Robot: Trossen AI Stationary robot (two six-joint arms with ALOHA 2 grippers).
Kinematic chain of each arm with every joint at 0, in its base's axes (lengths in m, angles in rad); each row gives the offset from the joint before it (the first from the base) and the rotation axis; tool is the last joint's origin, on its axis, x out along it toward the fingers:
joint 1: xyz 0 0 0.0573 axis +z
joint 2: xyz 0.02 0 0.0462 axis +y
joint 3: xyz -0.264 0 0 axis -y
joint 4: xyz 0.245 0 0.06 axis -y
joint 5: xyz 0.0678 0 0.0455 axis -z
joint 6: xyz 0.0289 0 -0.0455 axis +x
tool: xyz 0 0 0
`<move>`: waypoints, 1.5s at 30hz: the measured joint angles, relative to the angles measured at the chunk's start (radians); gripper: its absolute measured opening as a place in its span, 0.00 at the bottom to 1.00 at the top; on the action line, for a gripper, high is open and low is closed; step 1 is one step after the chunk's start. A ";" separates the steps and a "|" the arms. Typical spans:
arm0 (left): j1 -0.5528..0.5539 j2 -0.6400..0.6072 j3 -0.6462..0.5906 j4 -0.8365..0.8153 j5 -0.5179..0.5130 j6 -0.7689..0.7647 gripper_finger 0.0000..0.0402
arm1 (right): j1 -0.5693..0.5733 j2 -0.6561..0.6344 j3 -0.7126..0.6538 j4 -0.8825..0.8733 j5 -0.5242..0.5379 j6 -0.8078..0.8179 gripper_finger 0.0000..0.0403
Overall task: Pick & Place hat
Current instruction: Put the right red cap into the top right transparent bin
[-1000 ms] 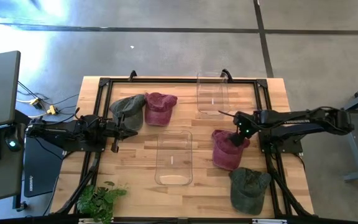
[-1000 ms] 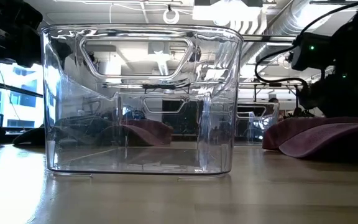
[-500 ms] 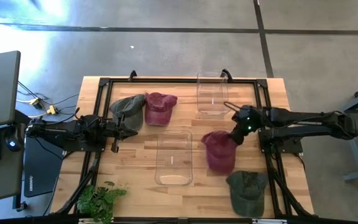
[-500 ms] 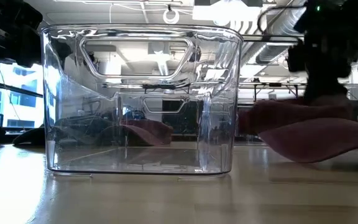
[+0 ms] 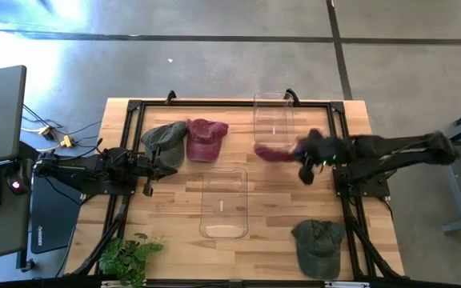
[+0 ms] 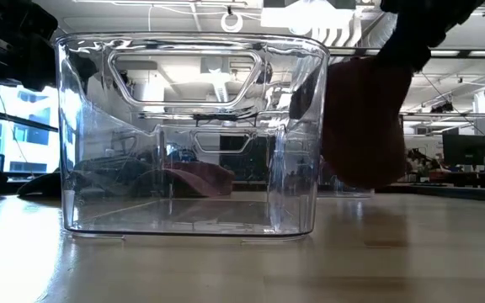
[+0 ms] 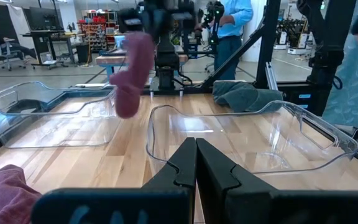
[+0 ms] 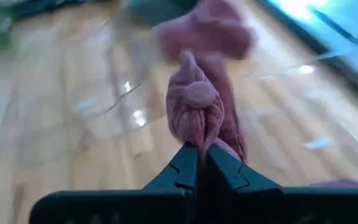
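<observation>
Hanging from the right gripper, whose fingers are clamped on its cloth, the maroon hat is up off the table just beside the far clear bin; the left gripper rests closed and empty near the green hat

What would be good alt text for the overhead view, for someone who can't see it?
From above, the right arm's tool holds a maroon hat beside the far clear bin. The left arm's tool rests near a green hat and another maroon hat; a second clear bin sits mid-table and another green hat lies on the right.
</observation>
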 joint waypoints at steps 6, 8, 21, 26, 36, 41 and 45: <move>0.000 0.000 0.000 0.000 0.000 0.000 0.00 | 0.206 0.127 -0.139 0.219 -0.007 0.046 0.03; 0.000 0.000 0.000 0.000 0.000 0.000 0.00 | 0.260 0.161 -0.168 0.264 -0.014 0.095 0.04; 0.000 0.000 0.000 0.000 0.000 0.000 0.00 | 0.384 0.356 -0.204 0.257 -0.117 0.202 0.16; 0.000 0.000 0.000 0.000 0.000 0.000 0.00 | 0.378 0.383 -0.166 0.226 -0.230 0.167 0.38; 0.000 0.000 0.000 0.000 0.000 0.000 0.00 | 0.503 0.551 0.007 0.103 -0.077 -0.147 0.53; 0.000 0.000 0.000 0.000 0.000 0.000 0.00 | 0.539 0.693 0.032 0.054 -0.024 -0.225 0.51; 0.000 0.000 0.000 0.000 0.000 0.000 0.00 | 0.541 0.762 0.032 0.071 0.026 -0.279 0.48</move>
